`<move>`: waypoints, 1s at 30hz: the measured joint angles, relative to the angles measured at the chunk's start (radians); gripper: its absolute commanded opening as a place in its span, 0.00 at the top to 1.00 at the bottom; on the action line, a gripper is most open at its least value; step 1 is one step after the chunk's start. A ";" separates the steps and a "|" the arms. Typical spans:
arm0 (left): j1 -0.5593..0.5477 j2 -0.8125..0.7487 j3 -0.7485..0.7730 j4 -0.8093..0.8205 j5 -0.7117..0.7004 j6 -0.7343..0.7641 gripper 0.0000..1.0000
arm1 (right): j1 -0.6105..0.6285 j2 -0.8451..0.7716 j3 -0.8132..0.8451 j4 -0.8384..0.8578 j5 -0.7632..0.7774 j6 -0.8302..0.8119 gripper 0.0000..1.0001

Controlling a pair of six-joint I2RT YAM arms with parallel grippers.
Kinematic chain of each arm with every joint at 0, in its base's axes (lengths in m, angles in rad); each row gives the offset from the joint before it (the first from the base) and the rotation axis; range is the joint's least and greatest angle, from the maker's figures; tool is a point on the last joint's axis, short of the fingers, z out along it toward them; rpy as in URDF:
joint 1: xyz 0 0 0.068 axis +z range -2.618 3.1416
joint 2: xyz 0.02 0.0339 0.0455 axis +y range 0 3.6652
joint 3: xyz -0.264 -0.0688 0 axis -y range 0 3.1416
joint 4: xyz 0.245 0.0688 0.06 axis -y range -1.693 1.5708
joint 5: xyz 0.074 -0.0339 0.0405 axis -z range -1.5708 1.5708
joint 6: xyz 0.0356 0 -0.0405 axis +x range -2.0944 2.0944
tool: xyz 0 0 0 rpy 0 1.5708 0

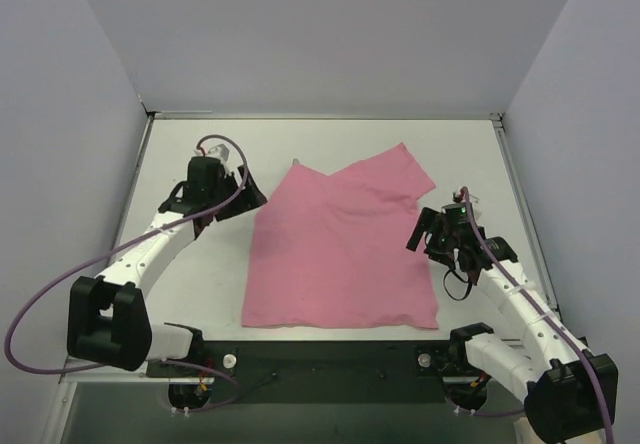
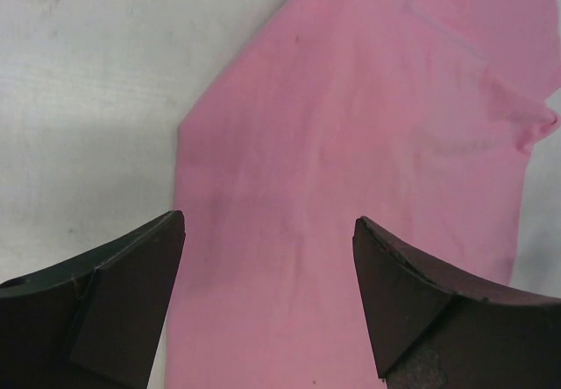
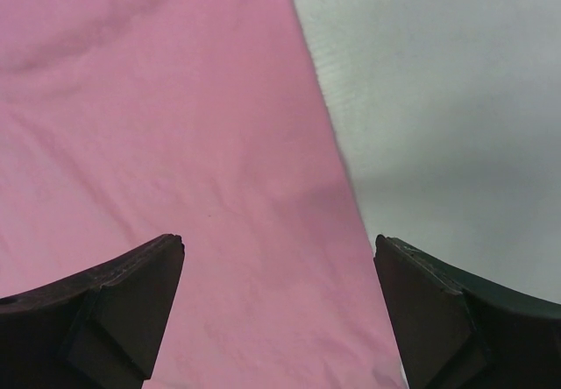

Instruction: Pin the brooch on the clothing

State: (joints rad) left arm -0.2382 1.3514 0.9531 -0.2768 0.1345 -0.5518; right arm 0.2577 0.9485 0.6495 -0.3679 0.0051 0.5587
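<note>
Overhead, wrist close-ups; shirt [image 1: 340,254] seemingly shared

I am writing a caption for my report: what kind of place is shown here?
Probably a robot test cell in a lab, not a home: plain grey walls enclose a white table, two robot arms stand at its near edge, and a pink T-shirt lies on it.

This looks like a robot lab — a small test booth. A flat white table [image 1: 330,139] sits in the middle. Plain grey walls [image 1: 330,34] stand close around the table, at its back and both sides. A white left arm [image 1: 150,249] and right arm [image 1: 520,309] are bolted at the table's near edge — purple cables [image 1: 228,142] loop off them.
</note>
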 measured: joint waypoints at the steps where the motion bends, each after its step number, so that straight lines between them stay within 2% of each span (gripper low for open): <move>1: 0.001 -0.014 -0.026 -0.019 -0.001 -0.011 0.13 | -0.006 -0.005 -0.012 -0.013 0.002 0.014 0.05; 7: 0.003 -0.135 -0.182 -0.108 -0.001 -0.064 0.13 | -0.028 -0.040 -0.079 -0.103 0.007 0.091 0.11; 13: 0.003 -0.198 -0.271 -0.195 0.000 -0.113 0.13 | -0.032 -0.092 -0.135 -0.177 0.016 0.179 0.18; 26: 0.001 -0.280 -0.363 -0.367 0.000 -0.225 0.13 | -0.035 -0.151 -0.225 -0.280 0.021 0.317 0.20; 30: -0.038 -0.303 -0.381 -0.408 -0.014 -0.272 0.13 | -0.034 -0.164 -0.244 -0.291 0.013 0.335 0.21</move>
State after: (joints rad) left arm -0.2764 1.0485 0.5716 -0.6846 0.1204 -0.8242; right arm 0.2241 0.7849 0.4057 -0.6590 0.0185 0.8936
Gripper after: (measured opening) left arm 0.868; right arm 0.795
